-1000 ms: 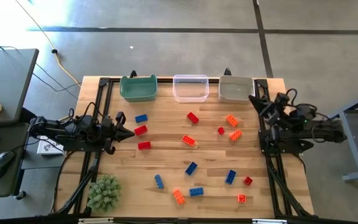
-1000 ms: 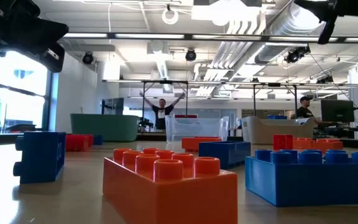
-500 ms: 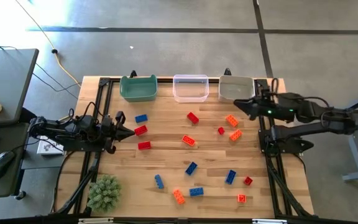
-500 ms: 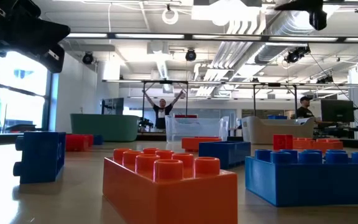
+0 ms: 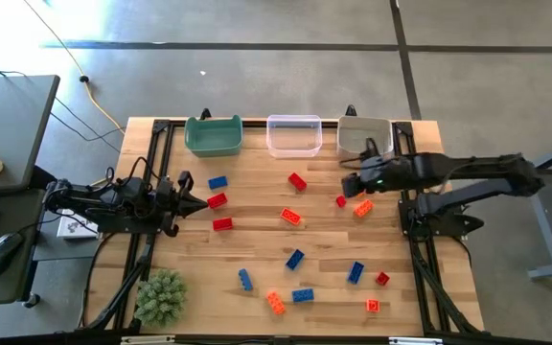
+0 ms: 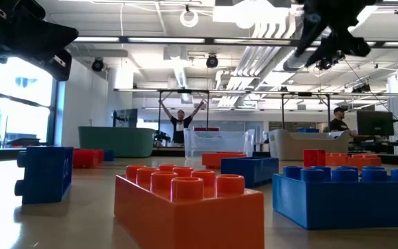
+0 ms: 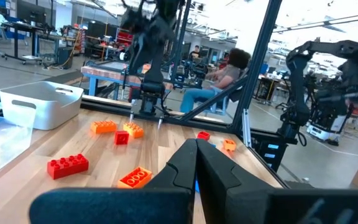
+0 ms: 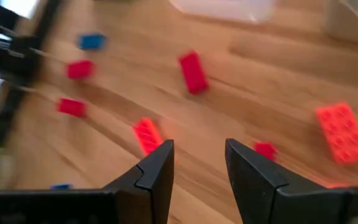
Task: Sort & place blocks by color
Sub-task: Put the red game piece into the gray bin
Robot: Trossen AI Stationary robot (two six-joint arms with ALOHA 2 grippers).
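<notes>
Blocks (image 5: 291, 218) lie scattered loose over the wooden tabletop (image 5: 257, 249), none sorted yet: blue, red and orange all mixed, none visible inside the three bins, as far as the overhead view tells. The bins line the far edge, presumably one per colour: a green bin (image 5: 213, 135), a clear bin (image 5: 293, 135) and a white bin (image 5: 363, 136).

Right gripper (image 5: 353, 184) reaches out over the right part of the tabletop, above the orange pair (image 5: 359, 196) and just beside a small red block (image 5: 340, 201). Its jaws stand parted with nothing between them, seen plainly in the right wrist view (image 8: 196, 163); likely lining up a first pick from this near cluster, which sits close to the white bin. Which block it targets, cannot tell.

Left gripper (image 5: 192, 202) waits at the left edge near two red blocks (image 5: 217, 200), jaws clenched and empty (image 7: 196, 163).

Blocks are hard glossy plastic, rectangular, with round studs on top; the low view shows an orange block (image 6: 188, 203) up close with smooth flat sides. Flat sides should suit a pinch across the narrow width. Tabletop is pale planked wood, matte. A fuzzy green plant clump (image 5: 161, 295) sits at the near left corner, not part of the sort.
</notes>
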